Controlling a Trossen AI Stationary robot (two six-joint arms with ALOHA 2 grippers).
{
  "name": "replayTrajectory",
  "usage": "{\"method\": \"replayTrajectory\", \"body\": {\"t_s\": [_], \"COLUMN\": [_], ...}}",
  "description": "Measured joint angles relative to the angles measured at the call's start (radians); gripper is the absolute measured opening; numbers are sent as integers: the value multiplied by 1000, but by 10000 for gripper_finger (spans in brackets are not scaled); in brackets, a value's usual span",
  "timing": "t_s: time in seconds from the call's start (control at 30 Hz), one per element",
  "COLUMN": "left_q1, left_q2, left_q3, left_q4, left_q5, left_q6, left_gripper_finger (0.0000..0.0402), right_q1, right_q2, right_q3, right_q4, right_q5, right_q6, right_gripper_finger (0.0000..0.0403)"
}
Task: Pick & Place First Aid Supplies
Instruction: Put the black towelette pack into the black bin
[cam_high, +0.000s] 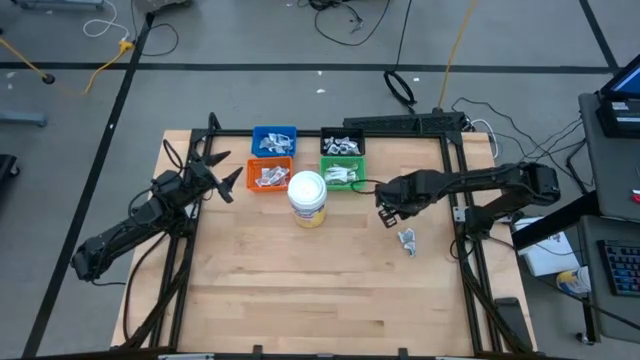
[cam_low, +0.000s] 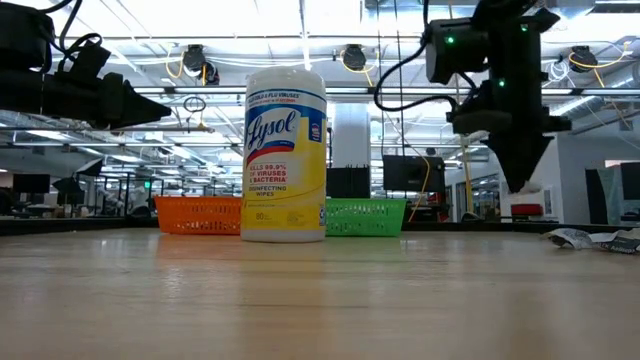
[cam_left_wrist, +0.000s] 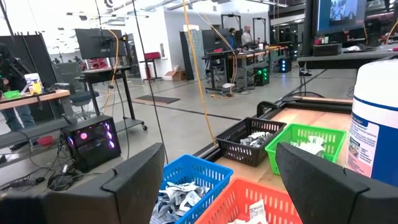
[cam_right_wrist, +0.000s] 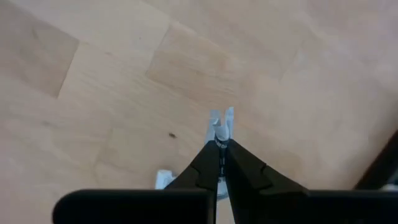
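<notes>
From above, the wooden table (cam_high: 300, 270) carries four small mesh bins in a block: blue (cam_high: 274, 139), black (cam_high: 342, 142), orange (cam_high: 270, 176) and green (cam_high: 343, 173), each with pale packets inside, and a white-lidded wipes jar (cam_high: 308, 198) just in front of them. The right gripper (cam_high: 386, 212) hangs over bare wood right of the jar, with a few loose packets (cam_high: 407, 240) lying near it toward the front. The left gripper (cam_high: 228, 177) waits beside the orange bin. The level view adds the jar's glossy yellow label and shows the right gripper raised clear of the table, the crinkled loose packets flat on the boards. The left wrist camera shows its own blunt dark fingers (cam_left_wrist: 140, 180) spread wide apart, with nothing between them. Only the right wrist camera shows the grip: slim tapered fingers pressed together on what looks like a small white packet (cam_right_wrist: 221, 121), held above the pale wood.
</notes>
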Motion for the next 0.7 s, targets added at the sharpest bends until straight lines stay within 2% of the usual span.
{"method": "replayTrajectory", "body": {"t_s": [0.17, 0.3, 0.57, 0.7], "left_q1": [0, 0, 0, 0], "left_q2": [0, 0, 0, 0], "left_q3": [0, 0, 0, 0], "left_q4": [0, 0, 0, 0], "left_q5": [0, 0, 0, 0], "left_q6": [0, 0, 0, 0], "left_gripper_finger": [310, 310, 310, 310], "right_q1": [-47, -104, -258, -332], "right_q2": [0, 7, 158, 264], "right_q3": [40, 70, 232, 356], "right_q4": [-35, -32, 12, 65], "right_q5": [-55, -53, -52, -48], "right_q6": [-209, -364, -726, -889], "right_gripper_finger": [10, 10, 10, 10]}}
